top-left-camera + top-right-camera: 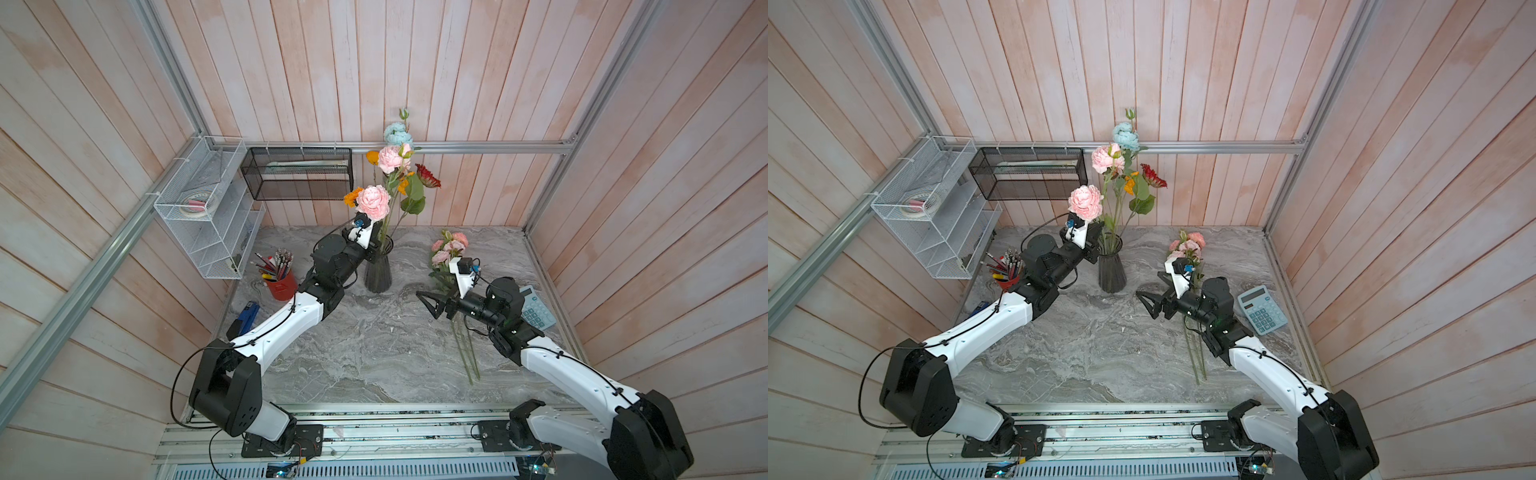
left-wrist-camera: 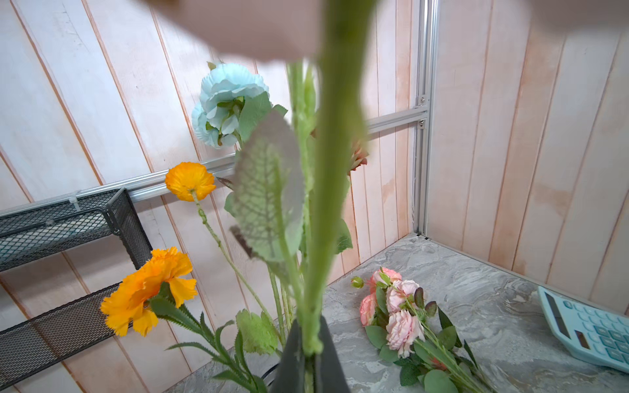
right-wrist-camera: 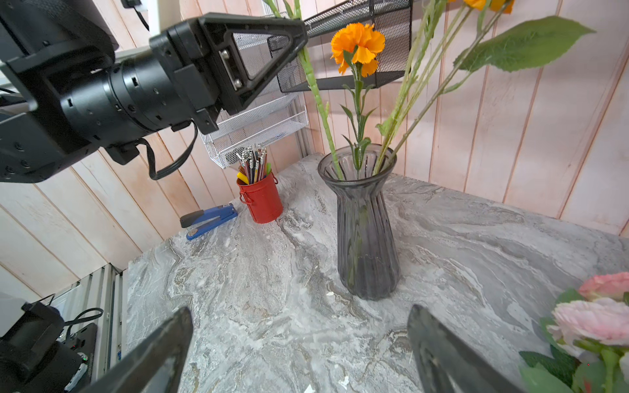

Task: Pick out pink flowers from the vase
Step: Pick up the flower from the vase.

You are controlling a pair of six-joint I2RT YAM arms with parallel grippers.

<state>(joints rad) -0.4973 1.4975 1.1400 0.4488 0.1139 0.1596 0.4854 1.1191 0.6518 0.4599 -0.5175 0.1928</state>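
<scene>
While I work from near to far, right gripper (image 1: 428,305): jaws spread wide, empty, hovering well above the marble table (image 1: 374,357), well apart from the vase (image 1: 378,274).
Pink flowers already out (image 1: 449,248): a small bunch lying flat on the table by the right gripper, with the stems pointing toward my base.
Left gripper (image 2: 311,352): pressed together on one green stem, above the vase rim.
Held pink flower (image 1: 372,202): ruffled head high above my left wrist; the stem's foot is not yet out of the vase.
Vase: dark ribbed glass, upright mid-table, also holding an orange bloom (image 1: 353,197), a red bloom (image 1: 428,176) and a pale blue bloom (image 1: 397,133).
Second pink head (image 1: 390,158): farther back and higher, on the same held stem.
Handling, my judgement: the flowers look light and artificial. The stems look fairly stiff and knobbly, so they give grip, while the heads are soft and easily crushed. The glass is fragile and narrow-footed, and likely to tip if a stem drags on the rim.
Where to hold: bare stem between rim and leaves, never the head; lift along the stem's own line.
Writing: none readable. The blue calculator (image 1: 538,311) keys are too small, and the red pencil cup (image 1: 282,286) and blue stapler (image 1: 247,318) show no label.
</scene>
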